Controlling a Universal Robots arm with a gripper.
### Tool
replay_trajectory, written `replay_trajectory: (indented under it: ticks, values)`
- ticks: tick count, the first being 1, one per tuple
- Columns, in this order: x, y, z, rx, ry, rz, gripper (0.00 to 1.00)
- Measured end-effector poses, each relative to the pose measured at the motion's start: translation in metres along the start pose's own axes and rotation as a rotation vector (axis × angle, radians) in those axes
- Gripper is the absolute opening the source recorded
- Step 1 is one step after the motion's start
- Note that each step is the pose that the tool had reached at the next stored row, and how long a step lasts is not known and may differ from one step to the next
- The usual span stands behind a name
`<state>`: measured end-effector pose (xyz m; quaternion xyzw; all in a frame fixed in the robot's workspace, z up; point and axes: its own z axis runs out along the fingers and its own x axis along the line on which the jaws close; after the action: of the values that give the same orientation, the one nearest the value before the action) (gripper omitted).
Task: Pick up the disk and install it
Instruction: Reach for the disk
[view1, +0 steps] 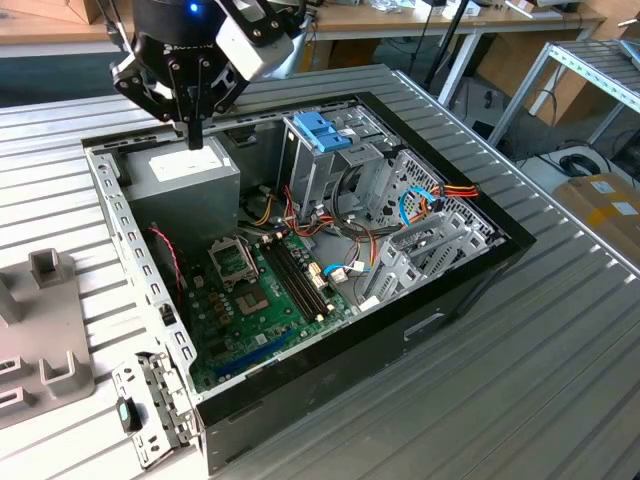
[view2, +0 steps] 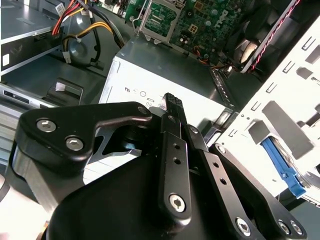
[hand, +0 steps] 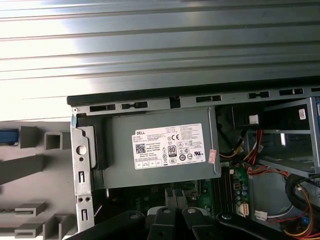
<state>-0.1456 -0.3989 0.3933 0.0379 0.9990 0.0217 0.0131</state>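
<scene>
My gripper (view1: 193, 132) hangs over the open computer case (view1: 470, 275), just above the grey power-supply box (view1: 185, 180) at its back corner. Its black fingers stand together, shut, with nothing between them; in the second wrist view the gripper (view2: 172, 104) points at the box's white label (view2: 145, 92). The disk is out of plain view. A blue plastic piece (view2: 282, 167) shows past the case's perforated side wall (view2: 295, 100), and a blue sliver (hand: 7, 136) lies beside the grey fixture; I cannot tell whether either is the disk's carrier.
Inside the case are the green motherboard (view1: 260, 290), a metal drive cage (view1: 330, 170) topped by a blue handle (view1: 322, 130), and loose coloured cables (view1: 420, 205). A grey slotted fixture (view1: 45, 340) sits at the exterior view's left. The ribbed metal table (view1: 540, 380) surrounds the case.
</scene>
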Motion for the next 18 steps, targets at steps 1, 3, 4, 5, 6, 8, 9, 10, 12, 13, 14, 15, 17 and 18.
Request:
replay_trajectory:
  ticks: [1, 3, 4, 5, 6, 8, 9, 10, 12, 13, 14, 15, 17, 18]
  values:
    - [0.0003, 0.0000, 0.0000, -0.0001, 0.0000, 0.000, 0.10]
    - [0.0010, -0.0001, 0.0000, 0.0000, 0.0000, 0.000, 0.10]
    - [0.0013, -0.0001, 0.0000, 0.0000, 0.0000, 0.000, 0.10]
    - [0.0016, -0.0001, -0.0001, 0.0000, 0.0001, 0.000, 0.10]
    - [0.0018, -0.0001, 0.0000, 0.0000, 0.0000, 0.000, 0.10]
    - [0.0024, -0.0002, -0.0001, 0.0000, 0.0000, 0.000, 0.10]
    - [0.0028, -0.0002, -0.0001, 0.0000, 0.0000, 0.000, 0.10]
    - [0.0031, -0.0002, -0.0001, -0.0001, 0.0000, 0.000, 0.10]
    - [0.0040, -0.0003, -0.0001, 0.0000, 0.0000, 0.000, 0.10]
    - [0.0045, -0.0003, -0.0001, 0.0000, 0.0000, 0.000, 0.10]
    - [0.0049, -0.0003, -0.0001, 0.0000, 0.0000, 0.000, 0.10]
    - [0.0052, -0.0004, -0.0002, 0.0000, 0.0000, 0.000, 0.10]
    - [0.0059, -0.0004, -0.0001, 0.0000, 0.0000, 0.000, 0.10]
    - [0.0064, -0.0005, -0.0002, 0.0000, 0.0000, 0.000, 0.10]
